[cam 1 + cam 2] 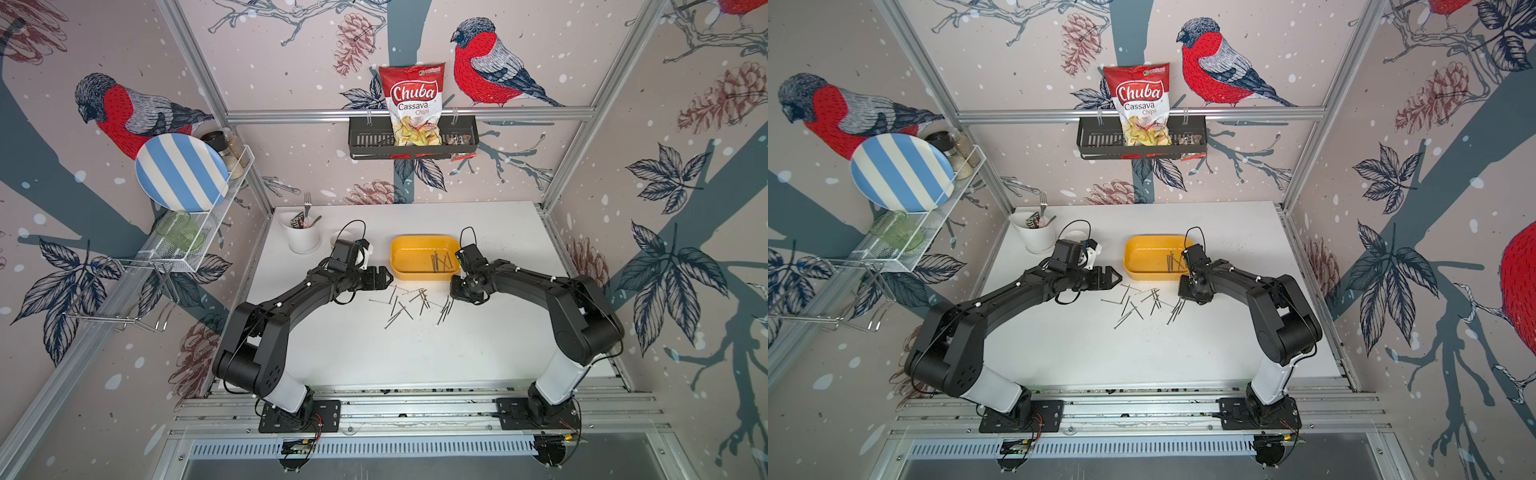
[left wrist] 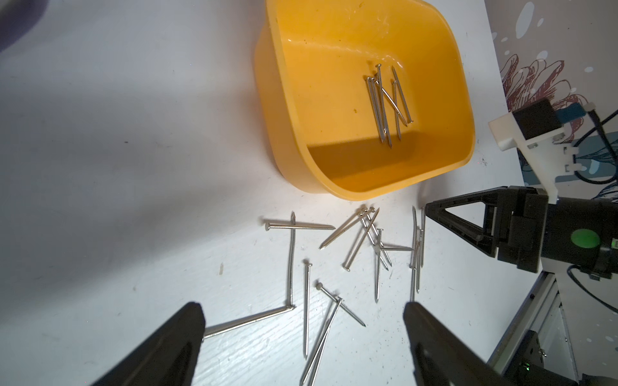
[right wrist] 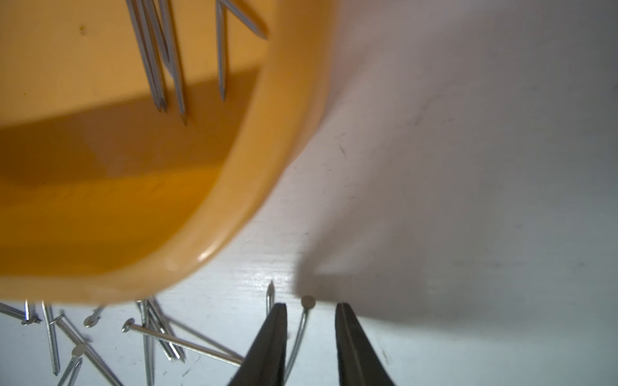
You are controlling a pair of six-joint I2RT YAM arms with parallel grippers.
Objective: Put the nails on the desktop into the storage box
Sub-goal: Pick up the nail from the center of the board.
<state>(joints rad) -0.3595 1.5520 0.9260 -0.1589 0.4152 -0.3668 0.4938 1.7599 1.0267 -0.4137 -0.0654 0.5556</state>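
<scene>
1. The yellow box (image 1: 398,258) (image 1: 1131,258) stood on the white desk (image 1: 415,357) (image 1: 1121,353), toward its back and between the two arms.
2. A small bundle of nails (image 1: 440,262) (image 2: 388,103) lay on the box's floor, on the side nearer the right arm. Most ran roughly parallel and a few crossed.
3. The loose nails (image 1: 411,305) (image 1: 1142,303) (image 2: 334,267) lay scattered on the desk just in front of the box, several crossing one another.
4. The left fingers (image 1: 386,276) (image 2: 167,351) stood wide apart and held nothing. They were beside the box's front left corner, over the left end of the scatter. In the left wrist view the two black tips framed several loose nails, and one nail ran in behind a tip. Whether the tips touched the desk could not be told.
5. The right fingers (image 1: 456,291) (image 2: 451,217) (image 3: 274,344) pointed down at the box's front right corner, at the right end of the scatter.
6. In the right wrist view they stood a narrow gap apart. A single nail (image 3: 307,302) lay between them, its head just past the tips. It lay close to one finger with bare desk on its other side, so it was not pinched.
7. A white holder (image 1: 303,243) with a fork stood at the desk's back left corner.
8. A bag of chips (image 1: 413,104) stood in a black basket (image 1: 365,139) on the back wall.
</scene>
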